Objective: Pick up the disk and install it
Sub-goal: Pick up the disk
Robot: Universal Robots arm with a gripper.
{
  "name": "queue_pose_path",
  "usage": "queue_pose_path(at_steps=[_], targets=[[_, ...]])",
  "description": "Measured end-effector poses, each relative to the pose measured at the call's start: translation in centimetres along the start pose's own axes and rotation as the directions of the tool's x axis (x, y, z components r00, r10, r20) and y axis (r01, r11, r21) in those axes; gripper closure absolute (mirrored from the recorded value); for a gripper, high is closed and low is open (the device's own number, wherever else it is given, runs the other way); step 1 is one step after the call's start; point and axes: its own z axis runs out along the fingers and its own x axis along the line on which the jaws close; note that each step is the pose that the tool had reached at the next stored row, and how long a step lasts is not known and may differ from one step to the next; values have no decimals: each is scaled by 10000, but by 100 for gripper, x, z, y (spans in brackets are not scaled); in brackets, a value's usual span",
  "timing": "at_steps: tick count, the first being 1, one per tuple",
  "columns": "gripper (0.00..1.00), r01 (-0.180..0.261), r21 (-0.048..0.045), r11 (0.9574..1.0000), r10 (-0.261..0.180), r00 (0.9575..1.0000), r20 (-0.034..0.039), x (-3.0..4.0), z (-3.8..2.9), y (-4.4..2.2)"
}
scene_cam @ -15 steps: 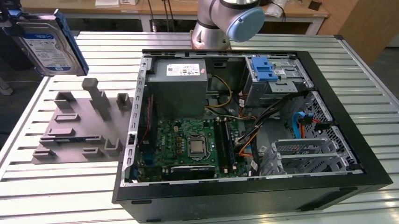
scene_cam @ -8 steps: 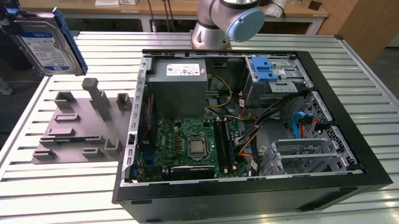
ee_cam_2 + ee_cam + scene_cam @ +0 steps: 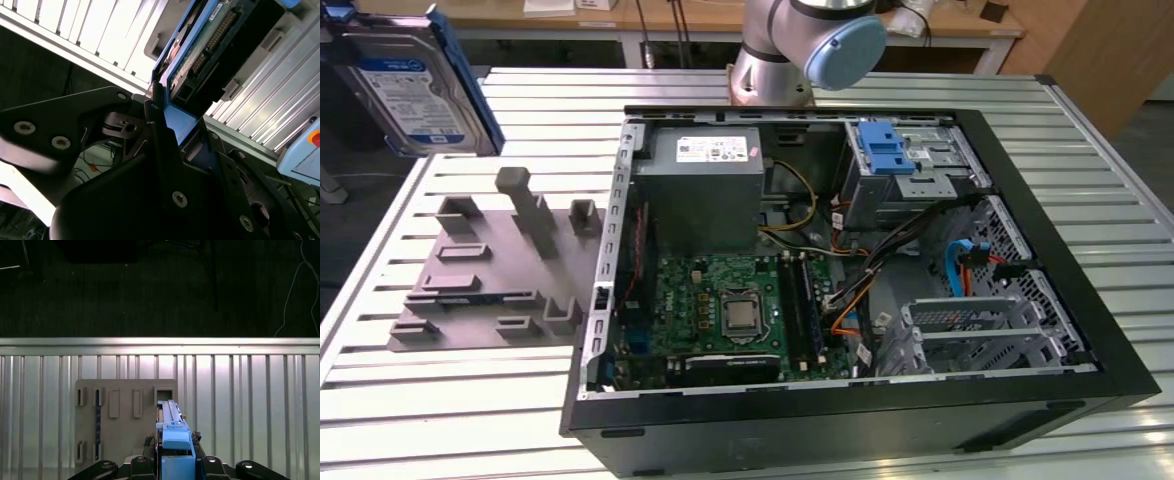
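The gripper (image 3: 177, 125), clamped on the disk (image 3: 407, 90), hangs in open air above the table (image 3: 400, 400), toward the exterior view's left edge. Under it, the grey fixture plate (image 3: 494, 270) pokes up posts. Inside the open computer case (image 3: 1074, 300), the power supply (image 3: 700, 185), cables (image 3: 887, 250) and drive cage (image 3: 907, 165) crowd the far half, while the metal bay (image 3: 981, 325) lies open from above.
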Motion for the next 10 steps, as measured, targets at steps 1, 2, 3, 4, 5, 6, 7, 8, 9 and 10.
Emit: queue_pose_path(at_steps=[1,2,3,4,5,6,7,8,9,10], targets=[[64,0,1,10000,0,10000,0,0,-16,0],[64,0,0,10000,0,10000,0,-1,-33,1],[64,0,0,10000,0,10000,0,-2,-50,1],[64,0,0,10000,0,10000,0,-2,-66,2],[64,0,1,10000,0,10000,0,-2,-82,2],[64,0,0,10000,0,10000,0,-3,-99,3],[64,0,-1,10000,0,10000,0,-4,-115,3],[64,0,0,10000,0,10000,0,-4,-133,4],[64,0,1,10000,0,10000,0,-5,-148,4],[64,0,0,10000,0,10000,0,-5,-164,4]])
